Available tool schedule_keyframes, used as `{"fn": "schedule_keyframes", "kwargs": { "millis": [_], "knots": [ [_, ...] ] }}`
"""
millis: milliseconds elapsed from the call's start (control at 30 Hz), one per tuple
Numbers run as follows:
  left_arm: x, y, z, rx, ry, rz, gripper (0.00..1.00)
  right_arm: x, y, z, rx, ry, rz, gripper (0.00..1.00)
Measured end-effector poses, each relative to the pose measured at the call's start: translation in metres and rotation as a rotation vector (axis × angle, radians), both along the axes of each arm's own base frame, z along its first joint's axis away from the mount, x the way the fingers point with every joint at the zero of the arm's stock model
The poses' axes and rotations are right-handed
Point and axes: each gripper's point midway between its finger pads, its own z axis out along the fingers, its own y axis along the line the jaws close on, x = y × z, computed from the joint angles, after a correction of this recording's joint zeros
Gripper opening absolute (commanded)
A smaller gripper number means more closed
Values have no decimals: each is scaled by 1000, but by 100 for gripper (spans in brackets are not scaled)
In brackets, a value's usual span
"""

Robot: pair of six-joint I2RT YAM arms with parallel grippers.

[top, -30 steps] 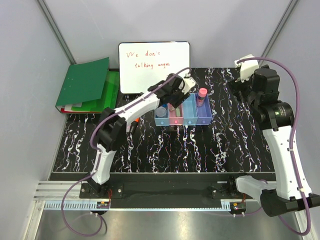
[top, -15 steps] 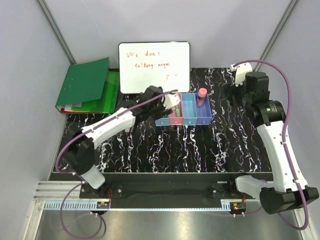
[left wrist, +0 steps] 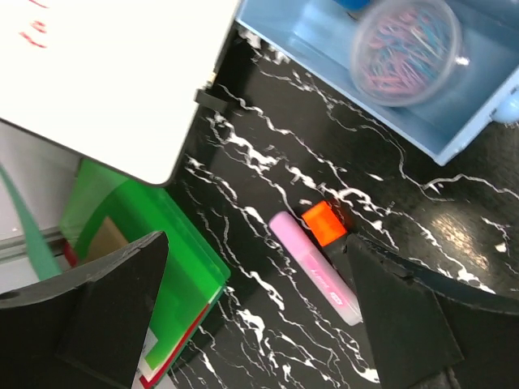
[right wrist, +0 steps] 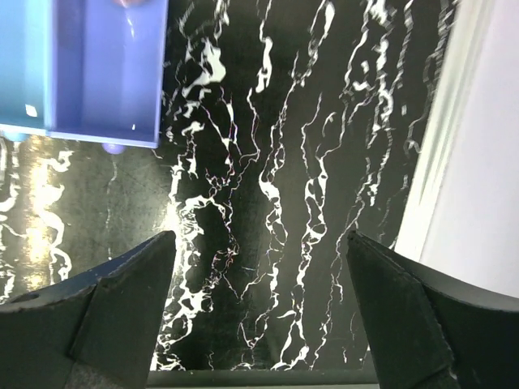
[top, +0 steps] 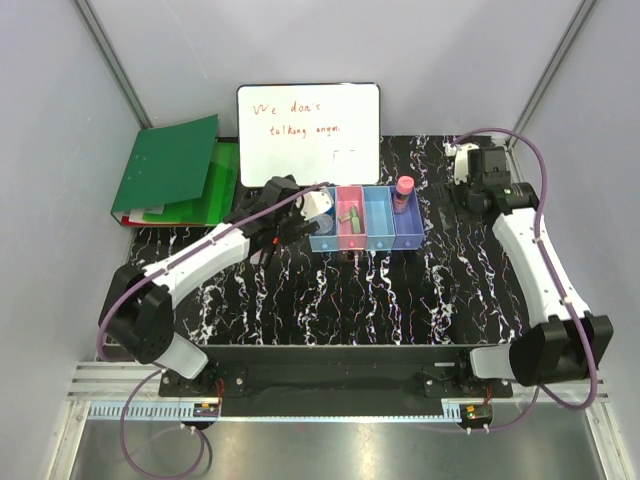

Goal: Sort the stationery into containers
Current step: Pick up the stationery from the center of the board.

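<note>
The green folder (top: 170, 165) lies far left. Beside it the whiteboard (top: 308, 133) reads "We don't talking anym…" in red. The left gripper (left wrist: 253, 243) hangs with its fingers spread wide over the marbled table (top: 330, 300). Between them lies a pink marker (left wrist: 312, 263) with a pink cap; its print is too small to read. The left wrist view shows it, and also the clear round tub (left wrist: 405, 49) of paper clips in the light blue bin (left wrist: 324, 40). From above, a pink-capped bottle (top: 403, 192) stands in the purple-blue bin (top: 409, 222). The right gripper (right wrist: 259, 243) is likewise spread over bare table. A second ago the left arm covered the bins; it has since drawn back leftward.
</note>
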Motion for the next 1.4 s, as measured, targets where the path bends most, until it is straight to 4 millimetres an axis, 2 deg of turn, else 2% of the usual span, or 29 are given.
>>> {"fn": "schedule_keyframes", "kwargs": {
  "millis": [100, 233, 300, 467, 600, 700, 867, 1033, 1400],
  "knots": [
    [1, 0, 6, -18, -29, 0, 99, 7, -3, -18, 5, 56, 4, 93],
    [-1, 6, -9, 18, -14, 10, 99, 14, -1, -32, 16, 102, 19, 93],
    [1, 11, -21, 49, 9, 32, 99, 19, 0, -28, 21, 92, 26, 93],
    [8, 33, -67, 109, 137, 152, 99, 35, 5, -3, 36, 13, 47, 93],
    [15, 46, -87, 119, 209, 238, 99, 37, 4, -2, 37, 2, 42, 91],
    [16, 50, -88, 111, 222, 271, 99, 34, 2, -11, 55, 22, 26, 89],
    [15, 49, -86, 102, 225, 282, 99, 27, 2, -41, 102, 102, 5, 87],
    [15, 53, -86, 99, 224, 300, 99, 33, 8, -62, 133, 152, 17, 87],
    [1, 67, -104, 64, 328, 387, 99, 45, 17, -51, 171, 112, 40, 86]
  ]
}}
